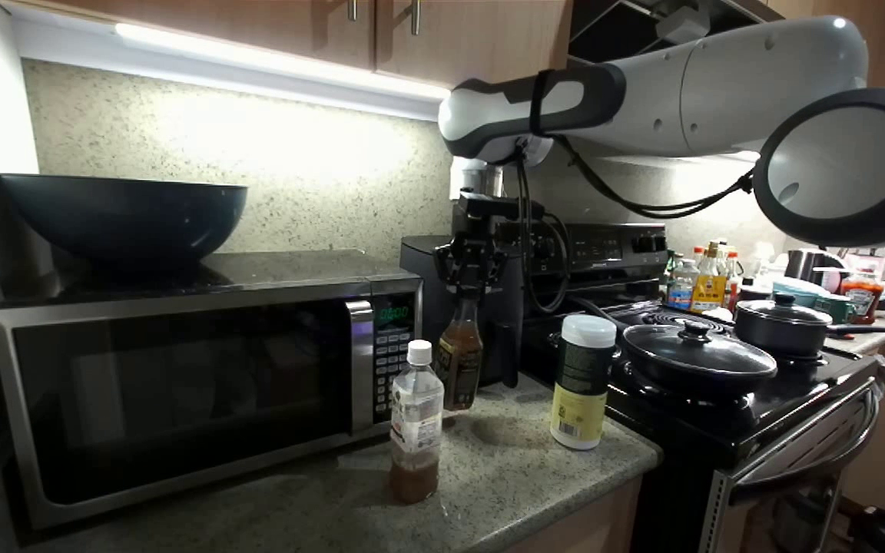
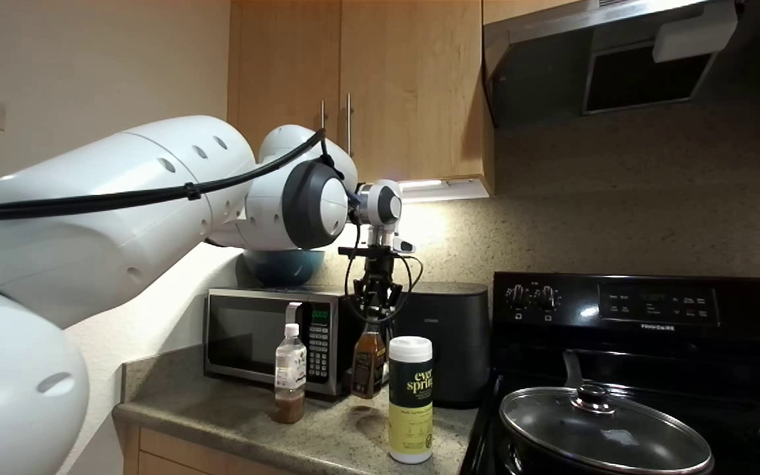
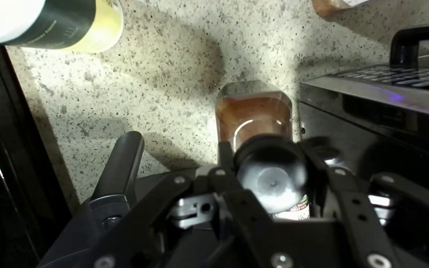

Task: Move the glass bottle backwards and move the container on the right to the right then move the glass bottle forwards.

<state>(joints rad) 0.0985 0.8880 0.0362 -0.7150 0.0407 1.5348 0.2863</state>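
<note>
Glass bottle (image 1: 462, 362) below fingers (image 3: 225, 156), cap (image 3: 272, 173) clamped between.

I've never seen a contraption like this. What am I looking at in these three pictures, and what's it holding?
The big white machine is a robot arm; the black gripper at its end works like a hand. Two pictures come from cameras standing outside the robot; the close-up comes from one on its wrist, looking down past the gripper.

On the speckled countertop stand a microwave with a dark blue bowl on top, a white-lidded Everspring canister, and a clear bottle with a white cap and brown liquid at the bottom.

The gripper is closed on a glass bottle of brown liquid, near its top. That bottle leans slightly and seems to hang just clear of the countertop.
</note>
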